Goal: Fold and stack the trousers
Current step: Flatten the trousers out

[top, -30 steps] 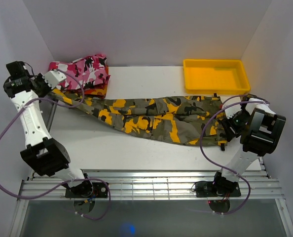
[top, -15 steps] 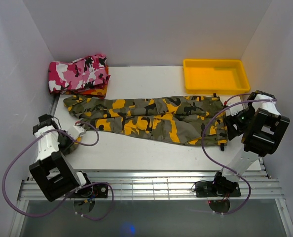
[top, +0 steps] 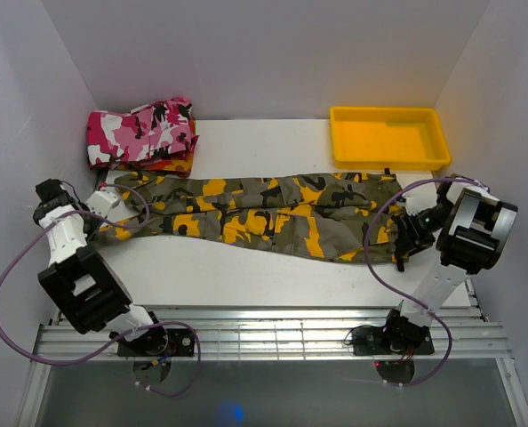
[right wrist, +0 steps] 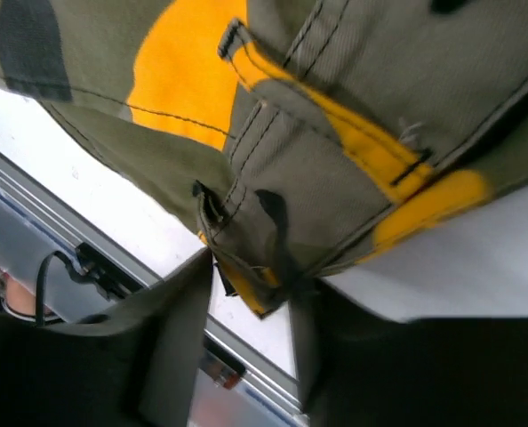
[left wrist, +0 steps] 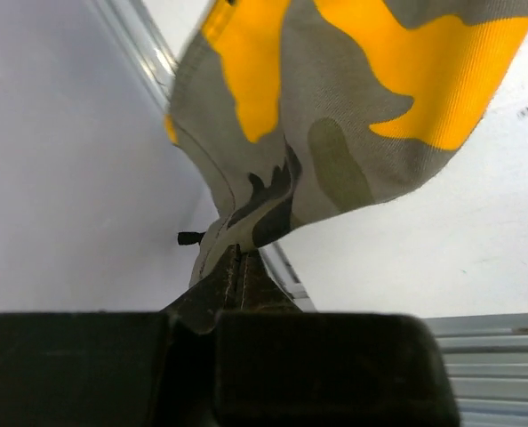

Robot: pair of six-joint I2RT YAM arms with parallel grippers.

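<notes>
Spreading the trousers flat looks like the step in hand. The trousers [top: 273, 209] lie stretched across the middle of the top view, cuffs at centre left and waistband at centre right. The left gripper [left wrist: 237, 267] is pinched tight on a leg hem. The right gripper [right wrist: 255, 289] is closing over a waistband corner beside a belt loop. To do it well, both ends should probably lift together, cloth taut between them, and travel evenly down-frame, away from the yellow tray [top: 335, 147] and the pink camouflage garment [top: 140, 129].
</notes>
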